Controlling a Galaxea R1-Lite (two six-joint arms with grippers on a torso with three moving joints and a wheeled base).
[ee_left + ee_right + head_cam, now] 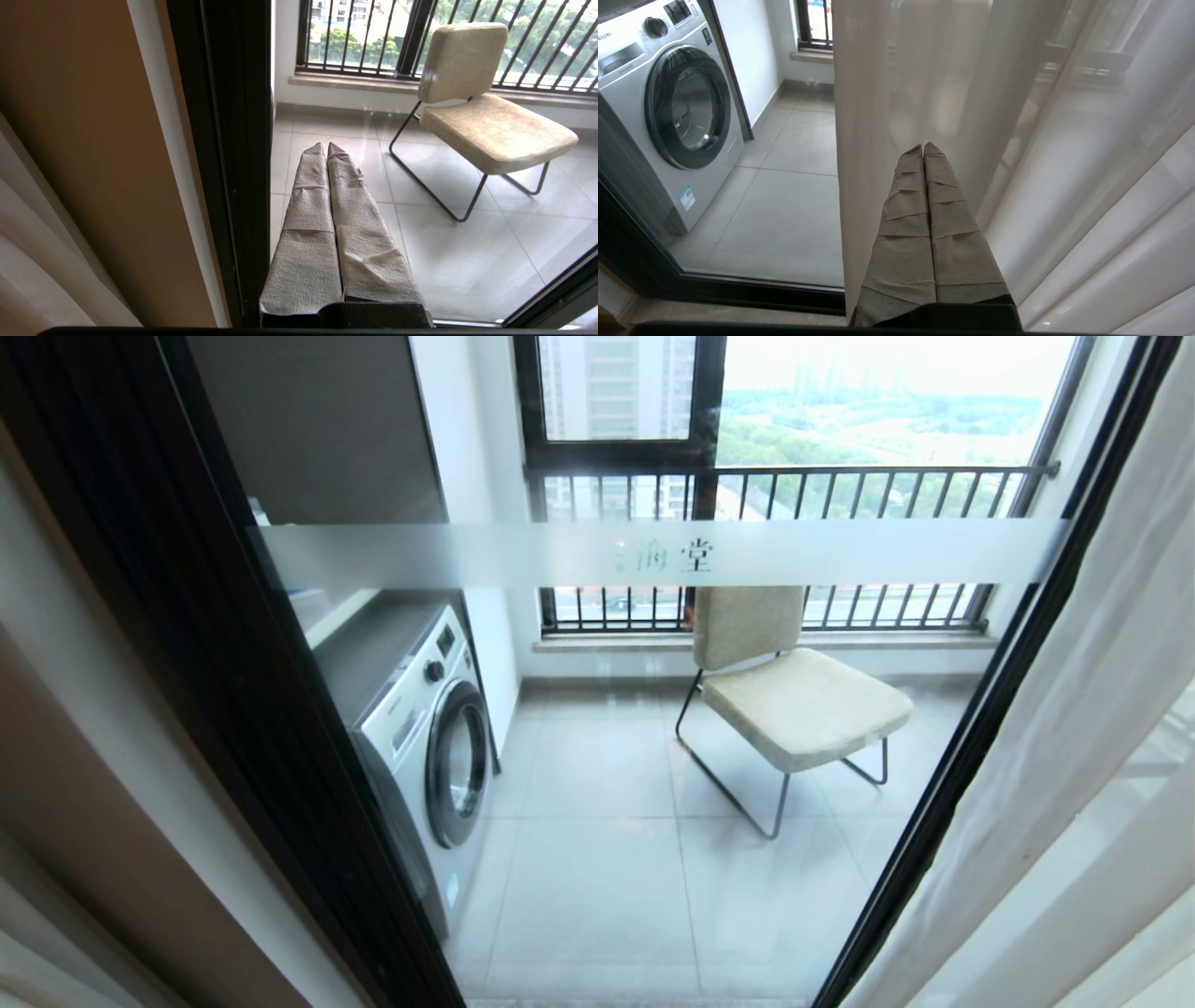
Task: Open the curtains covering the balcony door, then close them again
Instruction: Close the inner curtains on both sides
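The balcony door (653, 553) is a glass panel in a thick black frame, with a frosted white band across it. It stands uncovered in the middle of the head view. A sheer white curtain (1074, 756) hangs drawn back at the right. Neither arm shows in the head view. My right gripper (923, 145) is shut and empty, with its wrapped fingers just in front of the sheer curtain (1017, 116), near its free edge. My left gripper (325, 145) is shut and empty too. It points at the glass beside the black door frame (233, 140). A pale fold of cloth (37, 261) hangs by the wall.
Behind the glass, a washing machine (420, 728) stands at the left and a beige chair (794, 700) on a thin metal frame sits in the middle of the tiled balcony floor. A barred railing (794, 485) runs across the far windows. A brown wall (93, 140) borders the door frame.
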